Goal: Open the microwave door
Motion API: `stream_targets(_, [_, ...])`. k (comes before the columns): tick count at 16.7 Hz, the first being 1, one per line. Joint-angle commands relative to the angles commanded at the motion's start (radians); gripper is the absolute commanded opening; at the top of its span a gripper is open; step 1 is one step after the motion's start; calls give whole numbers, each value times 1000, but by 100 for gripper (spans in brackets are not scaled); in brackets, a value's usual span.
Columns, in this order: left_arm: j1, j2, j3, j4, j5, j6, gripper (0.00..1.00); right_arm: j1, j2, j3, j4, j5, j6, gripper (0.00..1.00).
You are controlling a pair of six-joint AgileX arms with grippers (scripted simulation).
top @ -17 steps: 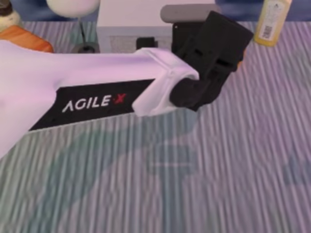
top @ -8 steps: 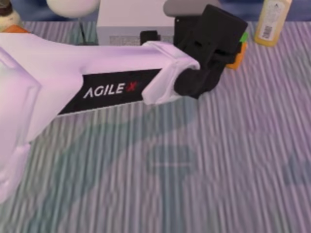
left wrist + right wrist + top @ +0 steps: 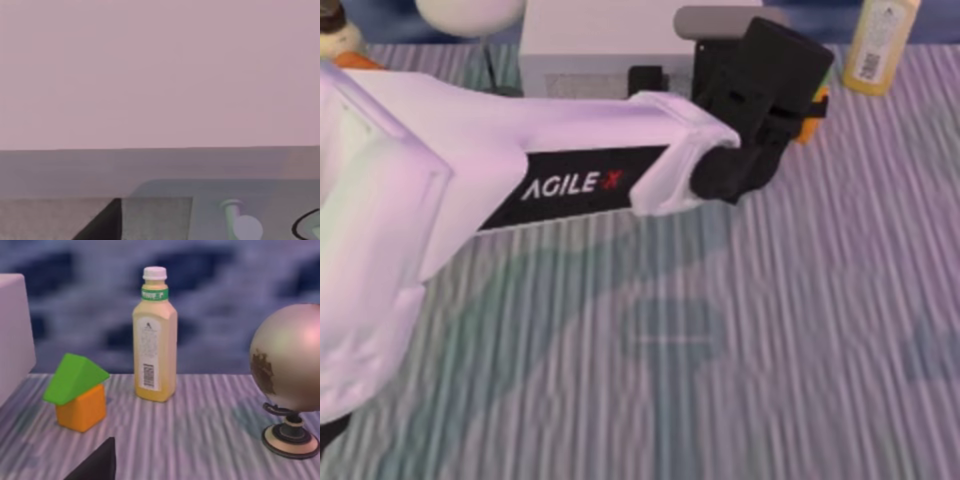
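Note:
The pale microwave (image 3: 600, 35) stands at the table's far edge. Its door (image 3: 575, 83) shows only as a thin speckled strip along the front and looks flush with the body. My left arm reaches across from the left, and its black gripper (image 3: 765, 80) sits over the microwave's right front corner with one dark fingertip showing at its left. The left wrist view is pressed close to the front: the mesh window (image 3: 155, 220), one dark fingertip (image 3: 102, 229) and a round knob (image 3: 242, 225). My right gripper appears only as one dark fingertip (image 3: 97, 465) in the right wrist view.
A yellow bottle (image 3: 880, 45) stands at the far right, also shown as bottle (image 3: 154, 340). An orange block with a green roof (image 3: 80, 392) sits between it and the microwave's side (image 3: 12, 335). A globe (image 3: 290, 365) stands farther right. An orange-brown block corner (image 3: 350, 60) peeks out far left.
My left arm has pushed farther right and toward the microwave. Its gripper has shifted a little right along the front. The door strip looks unchanged.

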Motion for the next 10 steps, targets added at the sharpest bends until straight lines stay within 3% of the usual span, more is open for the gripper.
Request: stream_targets(10, [0, 0, 0, 0, 0, 0, 17, 0, 0, 0, 0, 0, 0, 100])
